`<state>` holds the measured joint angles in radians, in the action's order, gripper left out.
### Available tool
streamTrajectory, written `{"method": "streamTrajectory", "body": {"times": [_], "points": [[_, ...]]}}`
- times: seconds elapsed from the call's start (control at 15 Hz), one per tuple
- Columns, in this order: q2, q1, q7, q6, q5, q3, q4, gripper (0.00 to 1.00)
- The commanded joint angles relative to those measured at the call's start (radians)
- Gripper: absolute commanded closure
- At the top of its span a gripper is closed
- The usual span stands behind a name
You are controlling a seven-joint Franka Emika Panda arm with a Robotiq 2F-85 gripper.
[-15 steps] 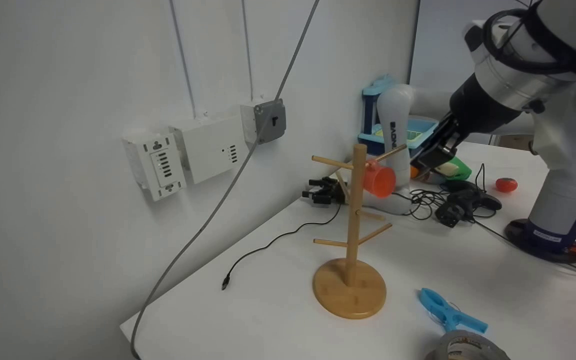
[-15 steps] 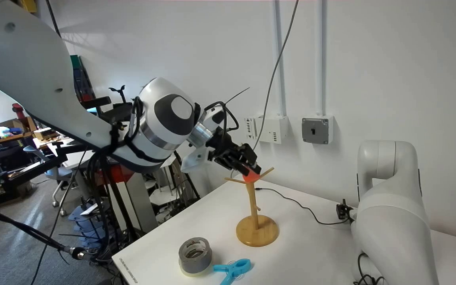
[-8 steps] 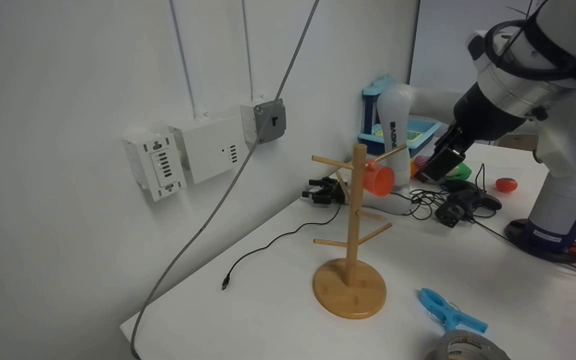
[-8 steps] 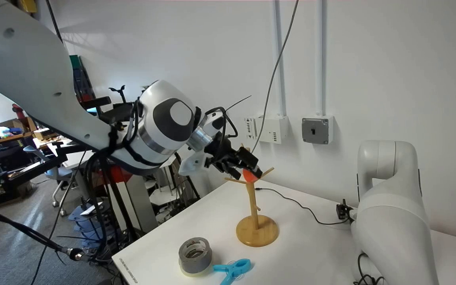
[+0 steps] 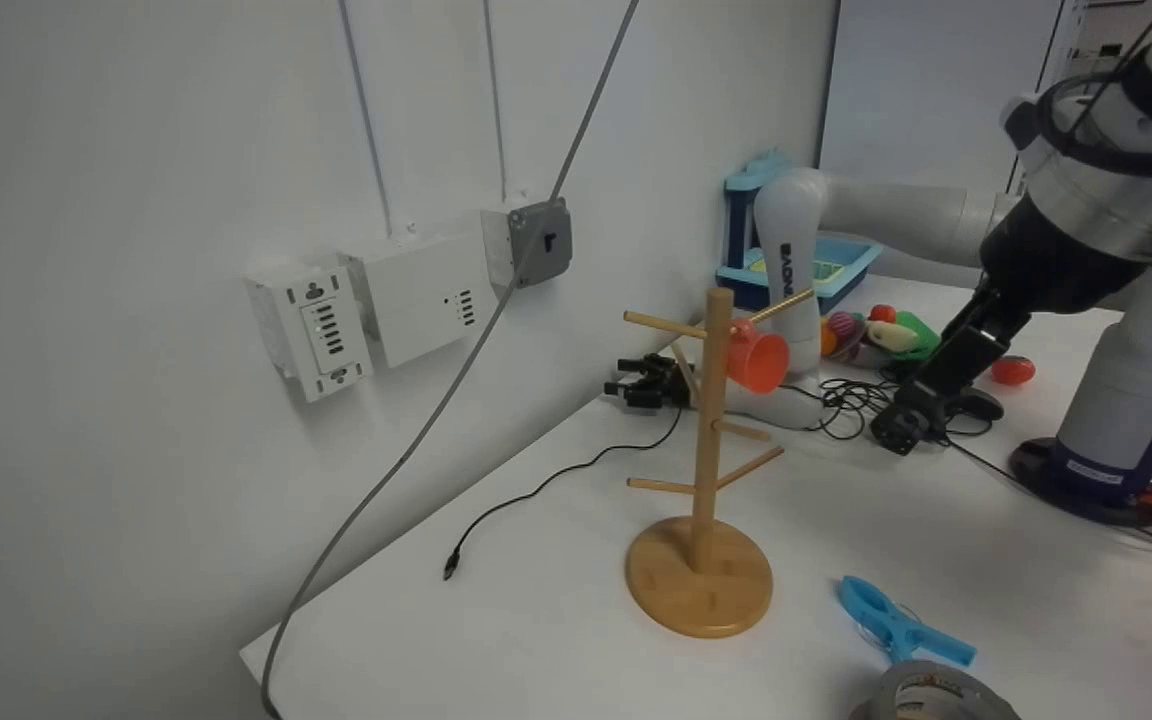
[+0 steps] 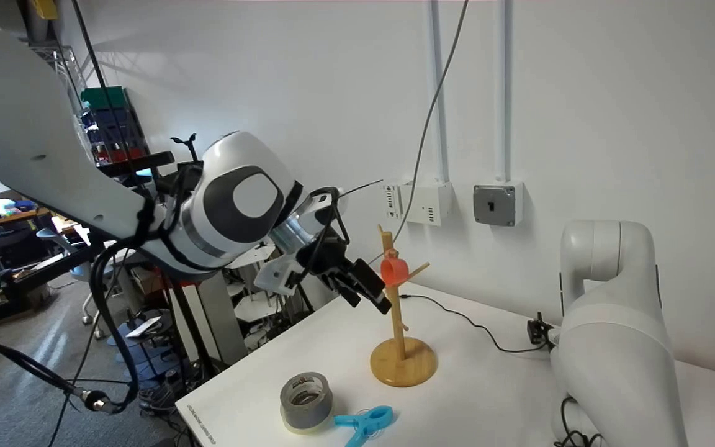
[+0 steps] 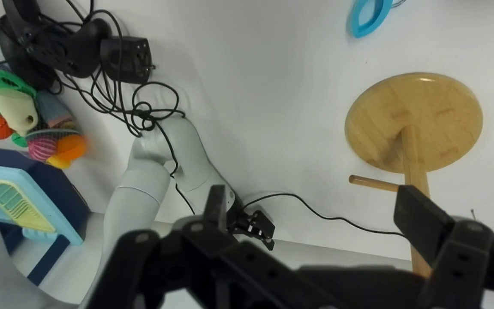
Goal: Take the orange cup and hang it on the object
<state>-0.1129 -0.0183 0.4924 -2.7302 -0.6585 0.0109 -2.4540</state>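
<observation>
The cup [image 5: 758,358] hangs at an upper peg [image 5: 784,305] of the tree [image 5: 707,460], mouth turned sideways, its handle [image 6: 391,254] near the peg's root; how fully it is threaded I can't make out. The gripper [image 7: 313,206] is released, its fingers [image 7: 423,219] spread with nothing between them, and it stands apart from the tree. The hanging looks done to me, so what remains is likely getting the gripper away. Trouble, I'd say, would come from a swing toward the tree: a spread finger might hook a lower peg [image 5: 751,468] and tip the tree, or nudge the cup along its peg until the handle slips off. The cup weighs little, I'd guess, so a light knock would be enough. Dipping too low, the gripper could snag the cables [image 7: 143,115], one of which runs past the tree.
</observation>
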Motion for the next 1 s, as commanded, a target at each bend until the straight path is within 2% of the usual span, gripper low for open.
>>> {"method": "streamTrajectory", "body": {"times": [0.0, 0.4, 0.67, 0.73, 0.8, 0.87, 0.93], "points": [[-0.134, -0.002, -0.023, -0.022, 0.033, -0.015, -0.125, 0.0], [-0.286, 0.005, -0.002, -0.155, -0.004, -0.033, -0.271, 0.0], [-0.349, 0.001, -0.017, -0.26, 0.002, -0.069, -0.346, 0.0], [-0.345, -0.01, -0.016, -0.27, 0.002, -0.087, -0.345, 0.0], [-0.298, -0.05, -0.012, -0.277, -0.004, -0.132, -0.301, 0.0], [-0.3, -0.004, 0.001, -0.245, 0.003, -0.067, -0.306, 0.0], [-0.299, -0.014, 0.001, -0.253, 0.001, -0.086, -0.303, 0.0]]}}
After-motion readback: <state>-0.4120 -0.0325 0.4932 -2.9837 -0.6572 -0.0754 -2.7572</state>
